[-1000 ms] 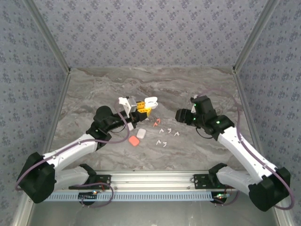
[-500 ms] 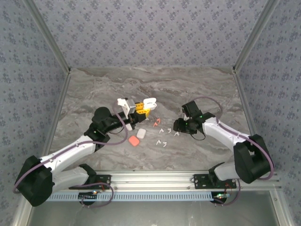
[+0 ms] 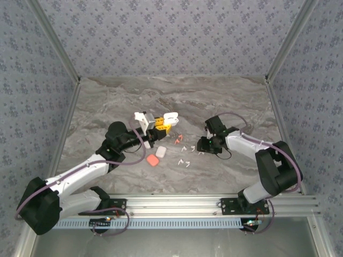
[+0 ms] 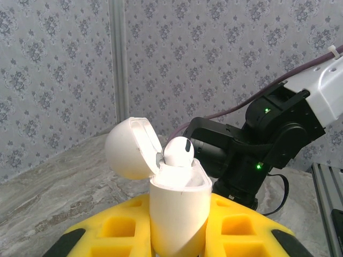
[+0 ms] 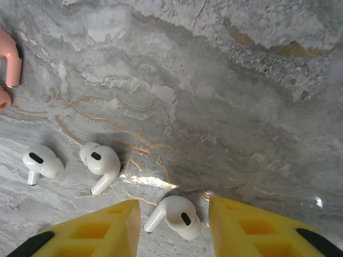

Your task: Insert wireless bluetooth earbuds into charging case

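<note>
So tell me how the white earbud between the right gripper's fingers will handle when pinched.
The earbud is tiny, so probably light. Its glossy rounded head may slip from the yellow fingers. On the smooth table, it could skid if nudged.

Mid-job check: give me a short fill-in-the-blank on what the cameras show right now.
1. The left end effector grips a case whose lid is ___.
2. The seated earbud in it is ___ in colour.
3. The right end effector straddles a loose earbud, one of ___ white ones on the table in its wrist view.

Missing words: open; white; three.
</note>
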Tool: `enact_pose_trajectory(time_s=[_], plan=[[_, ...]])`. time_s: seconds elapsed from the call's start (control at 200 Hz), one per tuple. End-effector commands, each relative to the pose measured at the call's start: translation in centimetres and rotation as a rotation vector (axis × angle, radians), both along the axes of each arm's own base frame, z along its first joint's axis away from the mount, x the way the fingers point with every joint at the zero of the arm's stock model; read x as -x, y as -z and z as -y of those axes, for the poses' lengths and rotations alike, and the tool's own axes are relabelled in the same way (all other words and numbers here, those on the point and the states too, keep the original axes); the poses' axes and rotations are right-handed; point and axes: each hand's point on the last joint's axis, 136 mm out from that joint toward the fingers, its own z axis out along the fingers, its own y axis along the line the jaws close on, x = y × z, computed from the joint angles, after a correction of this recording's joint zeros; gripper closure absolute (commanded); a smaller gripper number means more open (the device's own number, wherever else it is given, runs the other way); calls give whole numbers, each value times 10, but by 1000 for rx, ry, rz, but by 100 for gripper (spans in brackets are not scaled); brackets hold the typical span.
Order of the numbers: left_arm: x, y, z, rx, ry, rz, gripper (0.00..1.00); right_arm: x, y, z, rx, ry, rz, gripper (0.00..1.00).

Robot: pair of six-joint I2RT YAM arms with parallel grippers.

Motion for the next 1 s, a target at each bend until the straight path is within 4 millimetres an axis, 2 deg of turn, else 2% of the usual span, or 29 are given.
enact_pose_trajectory(time_s=[0.0, 0.26, 0.725, 0.844, 0.994], plan=[[4, -12, -2, 17, -8, 46, 100, 6, 8, 0, -10, -8, -31, 60], [3, -10, -2, 13, -10, 42, 100, 12, 15, 2, -3, -9, -50, 64], [3, -11, -1, 12, -6, 39, 100, 6, 19, -3, -10, -29, -30, 73], [3, -11, -1, 11, -6, 38, 100, 2, 15, -6, -11, -48, 3, 76], [2, -10, -1, 8, -8, 36, 100, -6, -6, -10, -6, -83, 101, 81]])
